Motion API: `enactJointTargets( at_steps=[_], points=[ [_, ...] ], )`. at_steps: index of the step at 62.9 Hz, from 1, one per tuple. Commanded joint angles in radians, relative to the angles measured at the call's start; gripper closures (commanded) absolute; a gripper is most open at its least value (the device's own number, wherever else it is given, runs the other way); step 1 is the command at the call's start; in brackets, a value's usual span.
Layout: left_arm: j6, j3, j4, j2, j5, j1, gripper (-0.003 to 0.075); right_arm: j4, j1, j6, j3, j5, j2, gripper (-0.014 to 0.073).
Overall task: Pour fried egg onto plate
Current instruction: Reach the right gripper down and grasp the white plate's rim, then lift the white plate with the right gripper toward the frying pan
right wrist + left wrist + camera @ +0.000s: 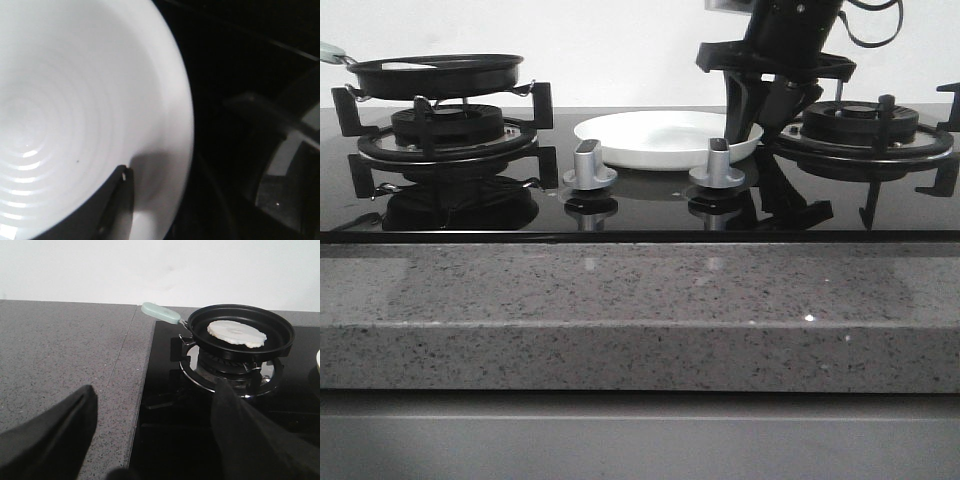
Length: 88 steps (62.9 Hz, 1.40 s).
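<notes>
Speckled grey stone forms the counter edge [640, 310] nearest the front camera, and behind it lies the black glass hob [640, 215]. Two silver knobs [589, 165] stand on the glass, side by side, just in front of the plate [660, 138], which sits on the hob between the two burners. The right gripper [760, 110] is down at the plate's right rim; in the right wrist view one dark finger [107, 207] lies over the inside of the rim, and the other finger is just outside it, so the rim is between them, but whether it is pinched cannot be told. The right burner grate [865, 130] stands just beside that gripper. On the left burner [445, 135] rests the black frying pan [240, 332], its pale green handle [161, 313] pointing away from the plate. The fried egg [236, 333] lies flat inside the pan. The left gripper [150, 440] hangs over the counter and hob edge, well short of the pan, its fingers spread wide apart and empty.
</notes>
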Motion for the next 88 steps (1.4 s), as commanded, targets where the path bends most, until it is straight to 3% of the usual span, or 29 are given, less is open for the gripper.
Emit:
enactJointTargets(
  at_steps=[1,12,24,38,58,66,74,88],
  points=[
    [-0.009,-0.028,-0.004,0.005,-0.091,0.0,0.0248,0.016,-0.001,-0.012,-0.032,-0.027,-0.056,0.0383],
    [-0.009,-0.028,-0.004,0.005,-0.091,0.0,0.0248,0.016,-0.001,-0.01,-0.032,-0.026,-0.056,0.0713],
    [-0.009,-0.028,-0.004,0.005,-0.091,0.0,0.0248,0.016,-0.003,0.02,-0.089,0.004,-0.056,0.07],
    [-0.009,-0.028,-0.004,0.005,-0.091,0.0,0.0248,0.035,-0.023,0.104,-0.252,0.163,-0.056,0.07],
    [-0.009,-0.028,-0.004,0.005,-0.091,0.0,0.0248,0.174,-0.051,0.132,-0.238,0.169,-0.119,0.07],
    [-0.009,-0.028,-0.004,0.005,-0.091,0.0,0.0248,0.175,-0.037,0.101,-0.144,0.156,-0.184,0.07],
    [-0.009,-0.028,-0.004,0.005,-0.091,0.0,0.0248,0.175,-0.01,0.063,0.053,0.061,-0.303,0.07],
    [-0.009,-0.028,-0.004,0.005,-0.091,0.0,0.0248,0.175,0.06,0.015,0.559,-0.272,-0.567,0.07]
  ],
)
